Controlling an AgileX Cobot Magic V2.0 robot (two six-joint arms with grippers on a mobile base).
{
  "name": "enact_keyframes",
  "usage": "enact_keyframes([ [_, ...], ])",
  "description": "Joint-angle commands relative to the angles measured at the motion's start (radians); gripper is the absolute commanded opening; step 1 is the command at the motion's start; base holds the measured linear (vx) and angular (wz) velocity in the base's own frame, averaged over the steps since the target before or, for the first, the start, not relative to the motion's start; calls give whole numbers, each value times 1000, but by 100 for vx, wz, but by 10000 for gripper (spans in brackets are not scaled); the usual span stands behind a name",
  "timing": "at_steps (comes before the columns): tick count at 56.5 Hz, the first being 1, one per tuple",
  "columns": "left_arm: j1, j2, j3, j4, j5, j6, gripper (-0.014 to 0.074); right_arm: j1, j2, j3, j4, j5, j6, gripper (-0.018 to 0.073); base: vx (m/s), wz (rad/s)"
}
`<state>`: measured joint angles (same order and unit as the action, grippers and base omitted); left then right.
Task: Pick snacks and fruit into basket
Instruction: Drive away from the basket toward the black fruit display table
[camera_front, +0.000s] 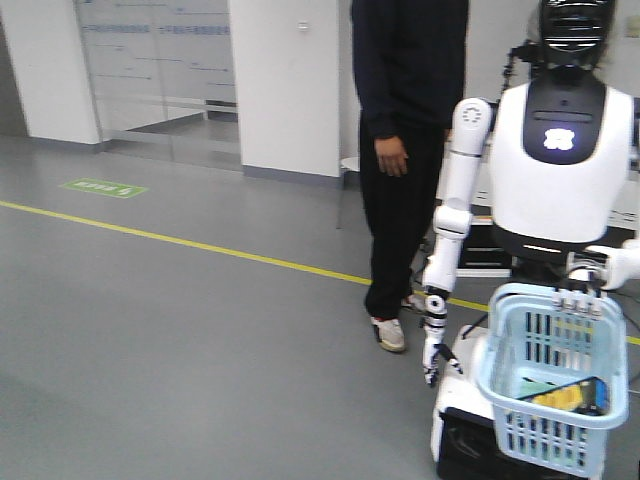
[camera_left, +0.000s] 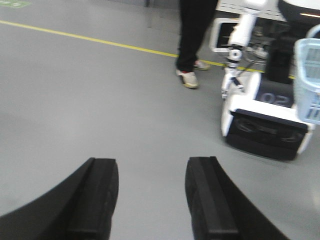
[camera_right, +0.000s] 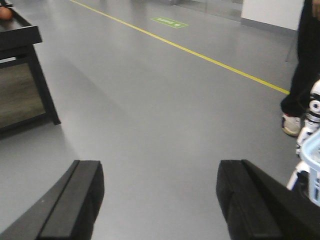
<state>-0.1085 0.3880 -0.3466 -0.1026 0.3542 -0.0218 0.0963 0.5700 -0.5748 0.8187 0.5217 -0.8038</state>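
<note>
Meanwhile, left pincer (camera_left: 150, 197) and right pincer (camera_right: 160, 200) hang spread and empty above the floor (camera_right: 150, 100), presumably in transit. A humanoid robot (camera_front: 560, 150) holds the blue basket (camera_front: 545, 432) ready, with fruit (camera_right: 4, 13) apparently waiting on the black counter (camera_right: 22, 35).

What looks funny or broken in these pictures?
Nothing looks spilled or broken. The odd bit: the basket is not on a table but held by a white humanoid robot, with a yellow packet inside. The left gripper and right gripper are open and empty over bare floor.
</note>
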Motion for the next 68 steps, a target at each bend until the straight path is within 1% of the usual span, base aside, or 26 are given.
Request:
enact_keyframes([
  [1,-1,6,-32,-3,-78,-6,412,-1,3,-26,31,-54,-8,531,-10,74],
  [24,-1,6,-32,-3,-78,-6,412,-1,3,-26,31,-55,-8,531,-2,60],
  [68,-1,6,-32,-3,-78,-6,412,-1,3,-26,31,-55,-8,531,11,38],
])
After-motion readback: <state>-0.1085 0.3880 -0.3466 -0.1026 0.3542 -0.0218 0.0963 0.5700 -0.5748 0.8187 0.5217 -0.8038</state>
